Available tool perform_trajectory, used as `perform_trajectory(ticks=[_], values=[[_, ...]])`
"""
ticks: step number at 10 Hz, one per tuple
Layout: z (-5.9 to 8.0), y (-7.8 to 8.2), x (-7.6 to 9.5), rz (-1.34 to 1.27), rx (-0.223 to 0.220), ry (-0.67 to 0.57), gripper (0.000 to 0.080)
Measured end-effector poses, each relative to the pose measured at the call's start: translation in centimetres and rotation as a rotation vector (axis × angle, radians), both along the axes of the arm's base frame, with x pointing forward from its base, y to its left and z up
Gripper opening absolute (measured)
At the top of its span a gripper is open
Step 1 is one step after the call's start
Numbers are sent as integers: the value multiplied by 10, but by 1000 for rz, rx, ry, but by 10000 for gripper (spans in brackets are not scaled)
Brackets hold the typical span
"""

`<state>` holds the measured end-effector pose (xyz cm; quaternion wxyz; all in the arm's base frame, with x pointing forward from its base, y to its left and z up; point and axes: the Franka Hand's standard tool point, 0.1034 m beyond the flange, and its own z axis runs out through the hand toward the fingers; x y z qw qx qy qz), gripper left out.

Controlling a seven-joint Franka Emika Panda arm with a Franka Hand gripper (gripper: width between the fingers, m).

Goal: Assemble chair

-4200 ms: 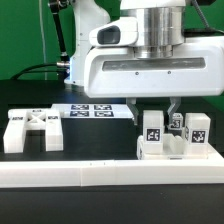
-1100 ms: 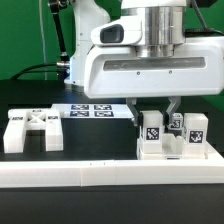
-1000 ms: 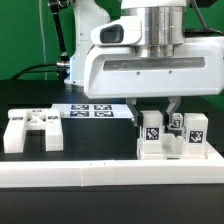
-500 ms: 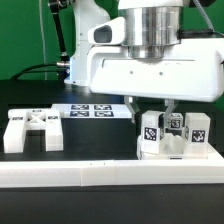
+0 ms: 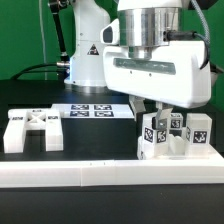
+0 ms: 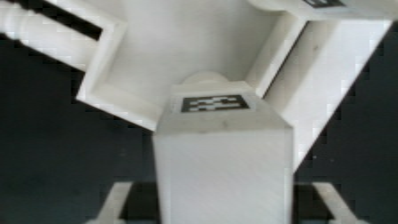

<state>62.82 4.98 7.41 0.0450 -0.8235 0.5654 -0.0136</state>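
Note:
My gripper (image 5: 160, 120) reaches down over the partly built white chair (image 5: 196, 146) at the exterior view's right. It is shut on a blocky white chair leg (image 5: 152, 133) with a square tag, which stands upright beside the other pieces. In the wrist view the leg (image 6: 221, 150) fills the middle, its tag facing the camera, and a white chair panel (image 6: 134, 75) lies beyond it. The gripper (image 6: 226, 203) straddles the leg, with a finger (image 6: 125, 203) showing on each side. Another white chair piece (image 5: 30, 131) with crossed ribs lies at the exterior view's left.
The marker board (image 5: 93, 110) lies flat on the black table behind the parts. A long white border frame (image 5: 100, 176) runs along the front edge. The arm's base (image 5: 88, 50) stands at the back.
The gripper has turned about its own axis and its body now looks tilted. The leg in it has turned with it. The left piece has not moved.

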Motion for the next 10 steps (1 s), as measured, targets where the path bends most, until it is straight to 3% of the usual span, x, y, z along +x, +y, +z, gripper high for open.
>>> perform_trajectory(ticks=[4, 5, 6, 10], values=[[1, 0, 0, -46, 13, 1, 290], [3, 1, 1, 16, 10, -3, 469], [4, 3, 2, 57, 8, -8, 586], [2, 5, 1, 509, -30, -39, 646]])
